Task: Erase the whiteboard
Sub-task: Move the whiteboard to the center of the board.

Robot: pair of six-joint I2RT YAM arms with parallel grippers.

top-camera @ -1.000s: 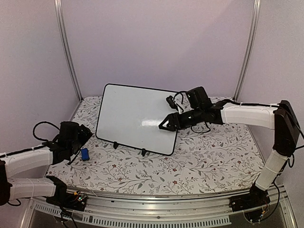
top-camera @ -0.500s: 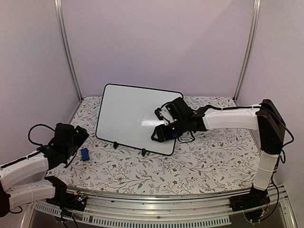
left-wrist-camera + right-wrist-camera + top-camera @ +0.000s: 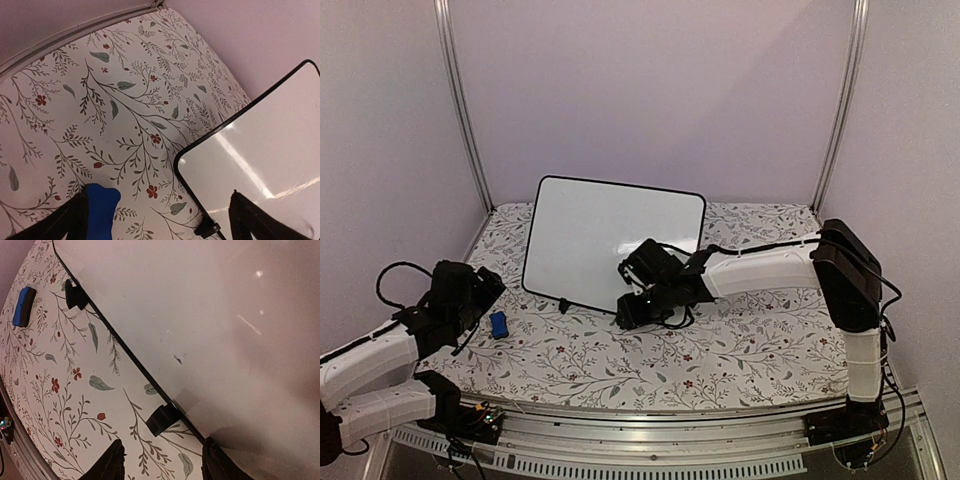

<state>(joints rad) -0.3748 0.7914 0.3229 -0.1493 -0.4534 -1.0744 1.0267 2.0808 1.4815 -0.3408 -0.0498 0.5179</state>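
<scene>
The whiteboard (image 3: 610, 235) stands tilted on small black feet at the back of the table. Its face looks clean except for a tiny dark speck (image 3: 177, 359). It also shows in the left wrist view (image 3: 260, 150) and the right wrist view (image 3: 210, 305). My right gripper (image 3: 625, 313) is open and empty, low at the board's bottom edge, its jaws (image 3: 160, 465) on either side of one foot (image 3: 162, 420). The small blue eraser (image 3: 499, 324) lies on the table left of the board. My left gripper (image 3: 480, 290) is open and empty just above the eraser (image 3: 100, 210).
The table has a floral cloth (image 3: 740, 330). Metal frame posts (image 3: 460, 110) stand at the back corners, with plain walls behind. A second board foot (image 3: 75, 294) and the eraser (image 3: 22, 305) show in the right wrist view.
My right gripper has moved left and down, from in front of the board's right half to its bottom edge. My left arm has drawn back slightly near the eraser.
</scene>
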